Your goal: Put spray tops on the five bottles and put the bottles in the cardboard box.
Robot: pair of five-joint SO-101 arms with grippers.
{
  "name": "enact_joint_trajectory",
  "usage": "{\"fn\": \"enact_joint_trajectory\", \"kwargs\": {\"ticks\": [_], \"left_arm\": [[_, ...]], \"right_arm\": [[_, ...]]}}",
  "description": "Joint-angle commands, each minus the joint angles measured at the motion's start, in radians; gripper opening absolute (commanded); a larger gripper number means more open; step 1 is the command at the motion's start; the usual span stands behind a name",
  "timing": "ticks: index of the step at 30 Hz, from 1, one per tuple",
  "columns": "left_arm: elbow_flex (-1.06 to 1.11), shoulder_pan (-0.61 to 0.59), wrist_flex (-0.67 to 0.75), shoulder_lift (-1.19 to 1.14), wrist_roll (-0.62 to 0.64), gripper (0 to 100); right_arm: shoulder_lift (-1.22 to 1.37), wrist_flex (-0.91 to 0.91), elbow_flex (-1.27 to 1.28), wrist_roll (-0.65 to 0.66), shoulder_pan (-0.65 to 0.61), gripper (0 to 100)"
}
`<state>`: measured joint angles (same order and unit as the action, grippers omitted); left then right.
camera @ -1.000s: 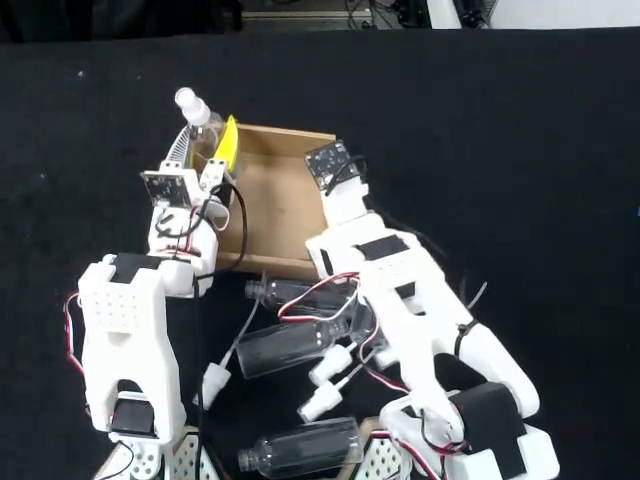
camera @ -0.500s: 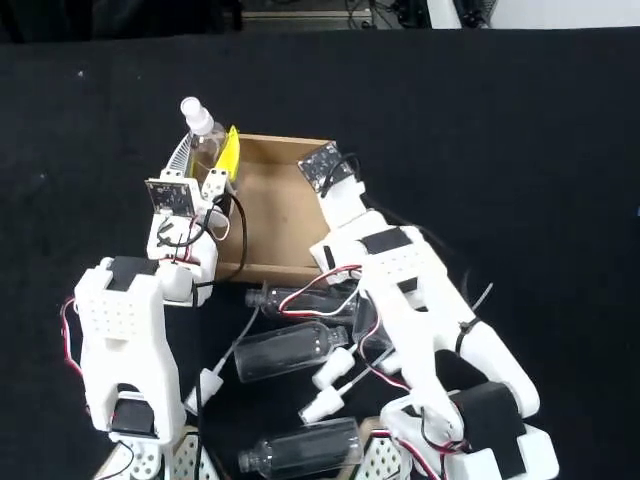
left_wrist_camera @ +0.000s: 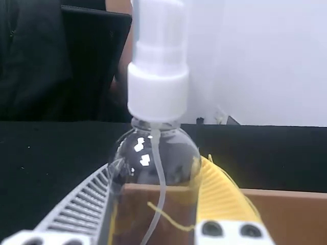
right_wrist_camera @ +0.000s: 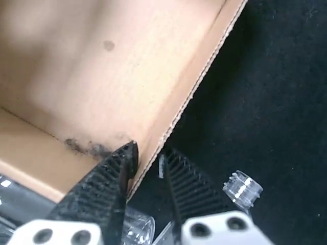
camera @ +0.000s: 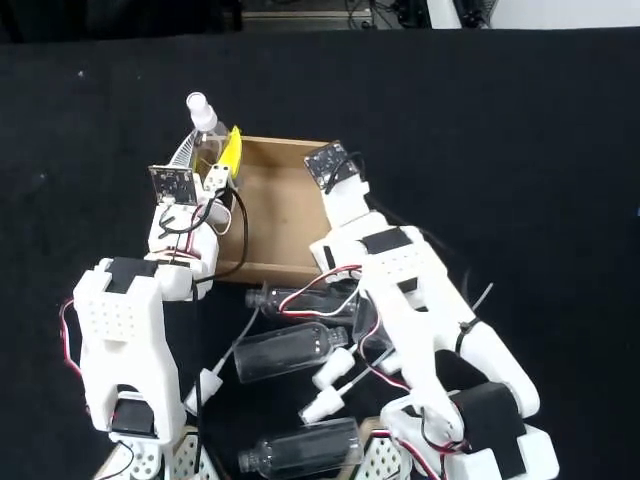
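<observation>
I see bright, even light; white glints on the spray bottle (left_wrist_camera: 171,153) in my left gripper (left_wrist_camera: 158,168), perhaps overhead lamps.

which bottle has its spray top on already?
The bottle in the left pincer, by the cardboard box's corner. The four bottles lying on the table have open necks.

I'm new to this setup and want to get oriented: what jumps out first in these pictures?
The left tool holds a capped bottle at the far left corner of the cardboard box. The right tool pinches its right wall, while uncapped bottles and loose spray tops lie strewn in front of the box.
</observation>
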<state>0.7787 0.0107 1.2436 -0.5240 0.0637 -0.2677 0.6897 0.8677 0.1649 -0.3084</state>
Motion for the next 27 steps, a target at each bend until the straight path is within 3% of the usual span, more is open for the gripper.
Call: {"fn": "enact_joint_trajectory", "kwargs": {"ticks": [1,8,20,27], "left_arm": [[-0.041,-0.015,-0.006,0.063,-0.012,4],[-0.033,-0.015,-0.006,0.063,-0.008,23],[-0.001,-0.015,-0.006,0.064,-0.017,25],[-0.007,-0.030,0.002,0.075,-0.161,24]], "right_arm": [[-0.004,0.008,-0.042,-0.008,0.020,3.6],[-0.004,0.009,-0.041,-0.008,0.020,3.6],[-0.004,0.008,-0.041,-0.006,0.020,3.6],[-0.004,0.008,-0.041,-0.006,0.020,3.6]]}}
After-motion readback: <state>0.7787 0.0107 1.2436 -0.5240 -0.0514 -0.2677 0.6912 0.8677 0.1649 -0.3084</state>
